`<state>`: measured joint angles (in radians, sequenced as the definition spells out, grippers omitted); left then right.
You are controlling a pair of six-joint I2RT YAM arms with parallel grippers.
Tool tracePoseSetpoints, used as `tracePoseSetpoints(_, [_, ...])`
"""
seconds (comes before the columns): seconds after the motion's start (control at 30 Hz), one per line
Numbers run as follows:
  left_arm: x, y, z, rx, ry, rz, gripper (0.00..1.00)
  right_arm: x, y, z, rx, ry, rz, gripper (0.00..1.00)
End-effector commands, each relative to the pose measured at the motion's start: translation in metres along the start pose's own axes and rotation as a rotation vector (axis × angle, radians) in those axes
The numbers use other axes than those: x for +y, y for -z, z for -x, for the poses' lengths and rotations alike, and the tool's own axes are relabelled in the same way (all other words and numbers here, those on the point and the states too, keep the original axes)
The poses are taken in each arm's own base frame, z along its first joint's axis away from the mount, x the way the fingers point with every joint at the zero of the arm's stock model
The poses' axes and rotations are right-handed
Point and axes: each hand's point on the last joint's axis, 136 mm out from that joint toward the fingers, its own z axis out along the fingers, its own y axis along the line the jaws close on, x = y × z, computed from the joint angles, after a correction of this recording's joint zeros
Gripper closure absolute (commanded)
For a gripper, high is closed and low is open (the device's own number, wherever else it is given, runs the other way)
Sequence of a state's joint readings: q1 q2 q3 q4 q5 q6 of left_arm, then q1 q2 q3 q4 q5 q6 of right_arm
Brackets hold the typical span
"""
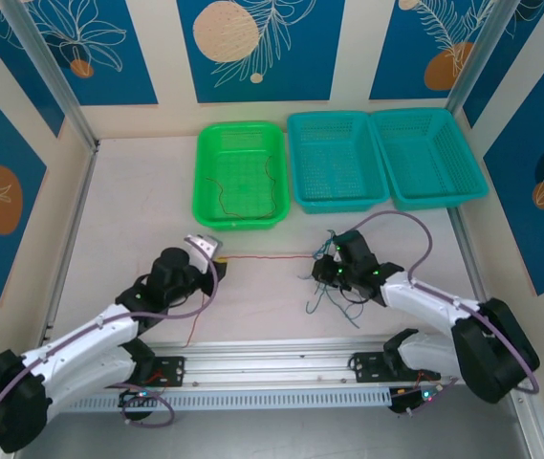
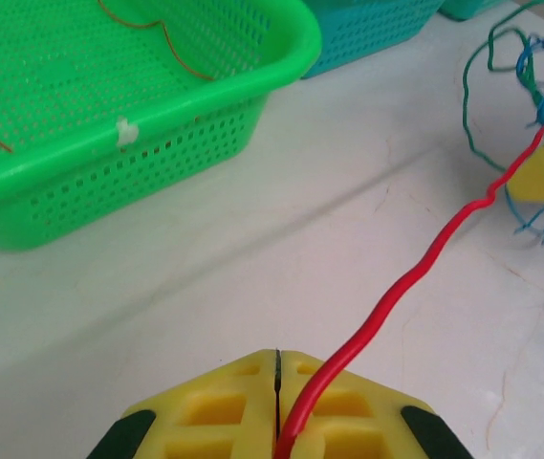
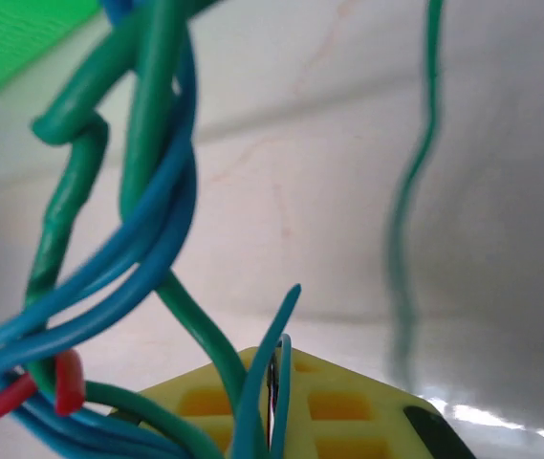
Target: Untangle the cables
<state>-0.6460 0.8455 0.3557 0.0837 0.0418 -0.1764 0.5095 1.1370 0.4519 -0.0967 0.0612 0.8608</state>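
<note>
Red cable point(image 1: 270, 256) drawn taut out of the tangle point(image 1: 327, 298), both grippers clamped.
From above, just in front of the green basket point(image 1: 240, 127), we see the left gripper point(image 1: 212, 256) and right gripper point(image 1: 334, 273) stretching it; next, we judge, a steady pull away from the knot. At the left wrist, fingers point(image 2: 205, 411) pressed together pinch the red cable partway along. At the right wrist, closed fingers pin teal and blue strands point(image 3: 147, 210); their knotting is blurred and cut off.
</note>
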Motion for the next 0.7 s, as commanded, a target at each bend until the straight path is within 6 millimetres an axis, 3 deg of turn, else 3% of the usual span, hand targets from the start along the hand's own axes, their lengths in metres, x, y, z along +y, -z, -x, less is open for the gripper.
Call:
tracePoseSetpoints(0.0, [0.051, 0.012, -0.012, 0.017, 0.113, 0.236, 1.00, -0.078, 0.017, -0.002, -0.044, -0.219, -0.292, 1.00])
tracePoseSetpoints(0.1, [0.057, 0.013, -0.011, 0.011, 0.123, 0.269, 1.00, -0.091, 0.029, 0.003, -0.070, -0.288, -0.336, 1.00])
tracePoseSetpoints(0.23, [0.095, 0.031, -0.022, 0.057, 0.218, 0.472, 1.00, -0.120, 0.047, 0.007, -0.127, -0.510, -0.324, 1.00])
tracePoseSetpoints(0.37, [0.114, 0.048, -0.024, 0.029, 0.321, 0.539, 1.00, -0.142, 0.062, 0.011, -0.193, -0.630, -0.292, 1.00])
tracePoseSetpoints(0.47, [0.101, 0.044, -0.008, -0.031, 0.313, 0.431, 1.00, -0.133, 0.062, 0.019, -0.185, -0.600, -0.210, 1.00])
tracePoseSetpoints(0.57, [0.066, 0.034, 0.022, -0.136, 0.266, 0.204, 1.00, -0.120, 0.057, 0.021, -0.147, -0.546, -0.162, 1.00])
tracePoseSetpoints(0.67, [0.052, 0.043, 0.050, -0.237, 0.254, 0.121, 1.00, -0.103, 0.055, 0.023, -0.113, -0.459, -0.129, 1.00])
